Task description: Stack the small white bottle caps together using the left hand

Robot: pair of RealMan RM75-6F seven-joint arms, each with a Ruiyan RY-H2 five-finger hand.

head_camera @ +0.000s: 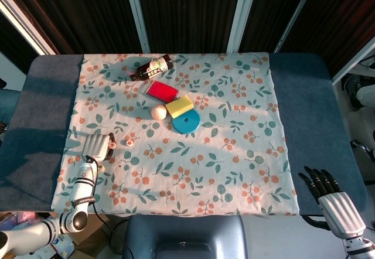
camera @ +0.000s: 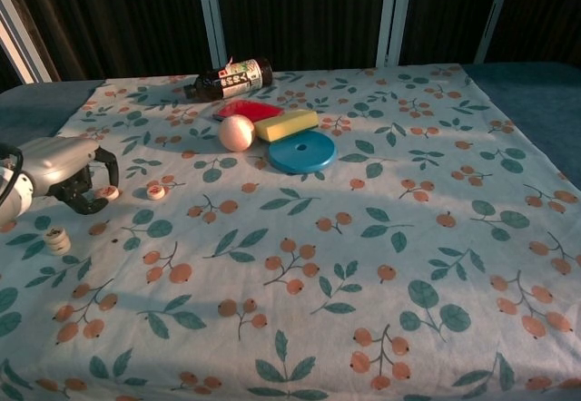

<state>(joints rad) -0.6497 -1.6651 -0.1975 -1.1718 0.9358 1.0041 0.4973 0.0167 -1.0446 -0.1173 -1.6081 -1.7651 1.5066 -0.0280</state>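
My left hand point(camera: 68, 176) sits low over the left edge of the flowered cloth point(head_camera: 234, 153), fingers curled down toward the table. In the chest view a small white cap point(camera: 109, 192) lies right at my fingertips point(camera: 98, 203); I cannot tell whether I pinch it or only touch it, as the curl of the fingers hides the contact.

A second cap point(camera: 156, 190) lies just beside the first, at about three o'clock from my hand in the chest view, near but apart from my fingers. In the head view that same cap point(head_camera: 128, 143) sits at three o'clock from the hand point(head_camera: 96, 147), with only a short strip of cloth between. A third, taller white cap or small stack point(camera: 57, 239) stands at about six o'clock from my hand in the chest view, nearer my own body, apart from the other two.

My right hand point(head_camera: 335, 203) hangs off the table at the far right corner, fingers spread, holding nothing, well apart from all caps. So the left is plainly the nearer one. I judge the coming move to be a short carry toward six o'clock, cap onto the small stack.
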